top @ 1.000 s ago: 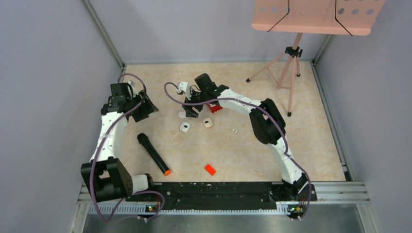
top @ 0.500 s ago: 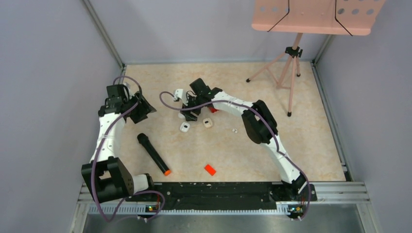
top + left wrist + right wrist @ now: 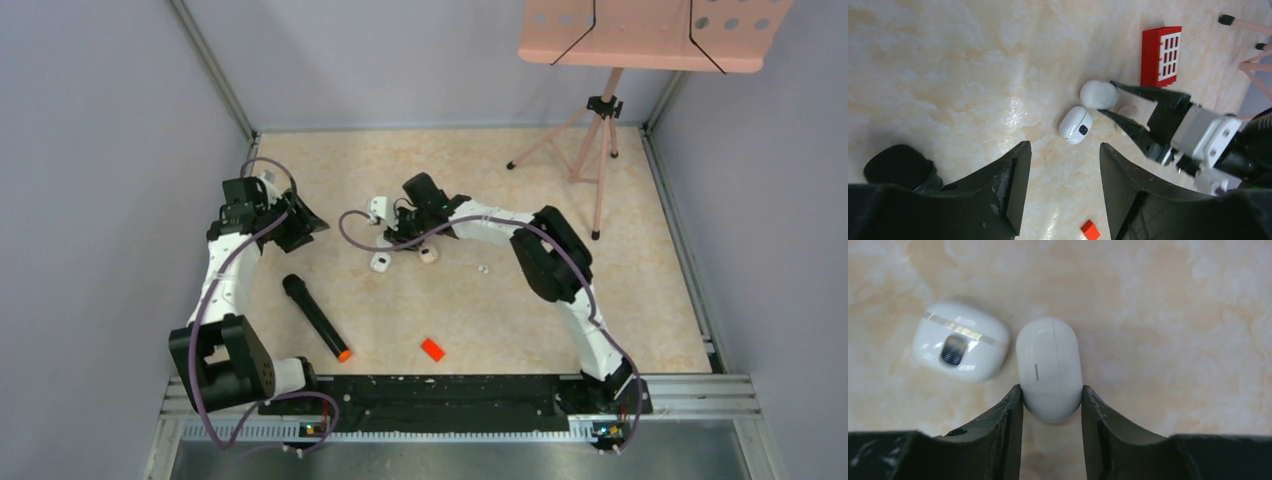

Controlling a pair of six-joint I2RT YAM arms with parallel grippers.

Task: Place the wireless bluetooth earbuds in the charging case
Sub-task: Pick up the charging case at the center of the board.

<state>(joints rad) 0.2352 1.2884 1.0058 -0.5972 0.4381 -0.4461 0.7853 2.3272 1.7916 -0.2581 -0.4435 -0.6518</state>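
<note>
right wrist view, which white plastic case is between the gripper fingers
The smooth oval white plastic case with a thin seam, clamped by the right gripper; the white case with a dark window lies free beside it.

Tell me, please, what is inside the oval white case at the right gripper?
The oval white case is closed: only its shell, seam and small grey mark show. Its contents are hidden.
</note>
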